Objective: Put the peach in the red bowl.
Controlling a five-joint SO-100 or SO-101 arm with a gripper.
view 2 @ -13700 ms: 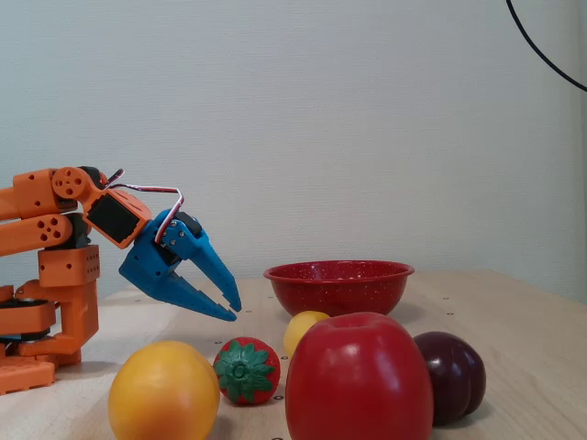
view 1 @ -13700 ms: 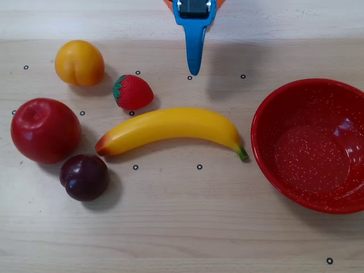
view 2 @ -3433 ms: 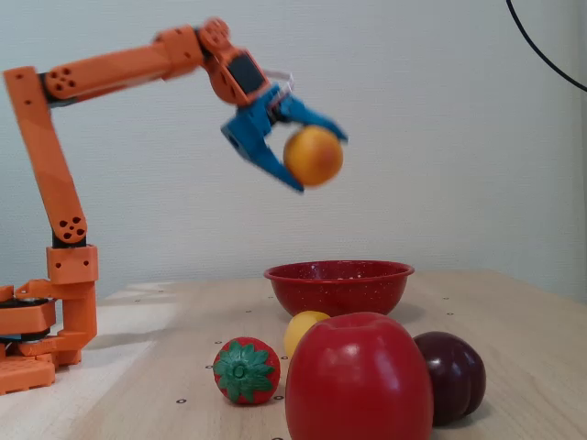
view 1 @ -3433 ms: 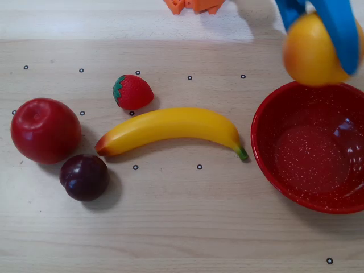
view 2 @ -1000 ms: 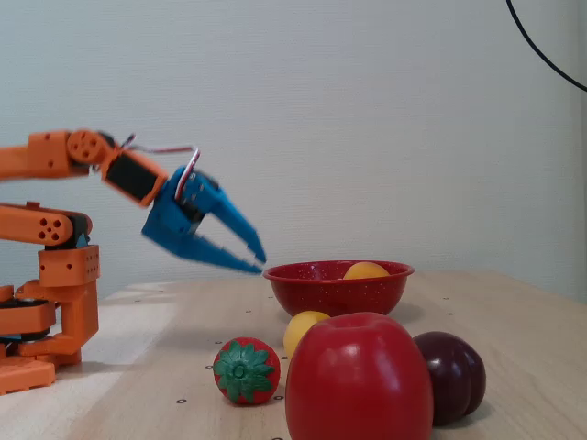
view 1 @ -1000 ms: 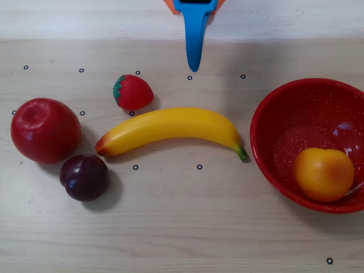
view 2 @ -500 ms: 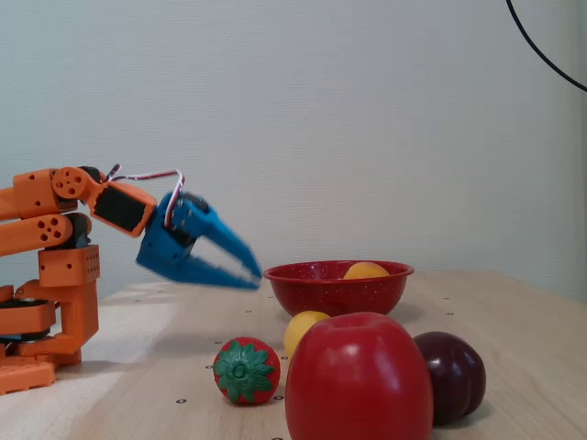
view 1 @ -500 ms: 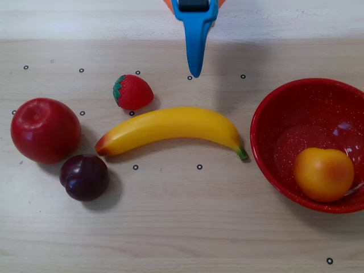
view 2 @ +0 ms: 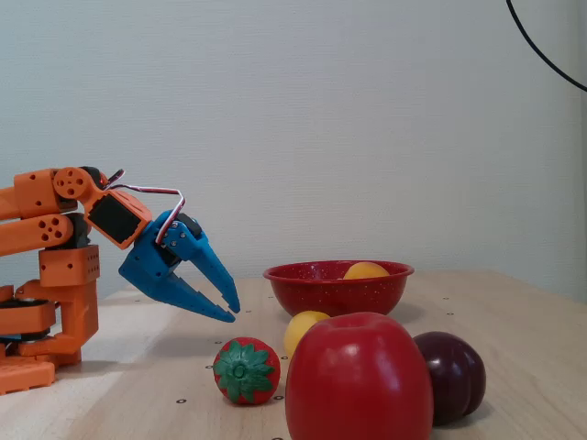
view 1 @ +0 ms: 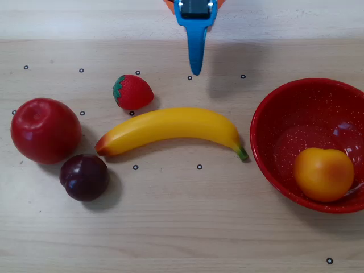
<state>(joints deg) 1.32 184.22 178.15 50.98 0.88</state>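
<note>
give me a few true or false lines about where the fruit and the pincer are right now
1. The peach lies inside the bowl. True.
2. The pincer grips the strawberry. False: it holds nothing and hangs above the table, apart from the strawberry.
3. In the overhead view the plum sits just below the apple. True.
4. The banana is in the bowl. False: it lies on the table left of the bowl in the overhead view.
5. The pincer's jaws are slightly parted. True.

I see a light wood-grain table [view 1: 182, 227] with small black ring markers [view 1: 329, 261], and a plain pale wall [view 2: 367, 110] behind it.
</note>
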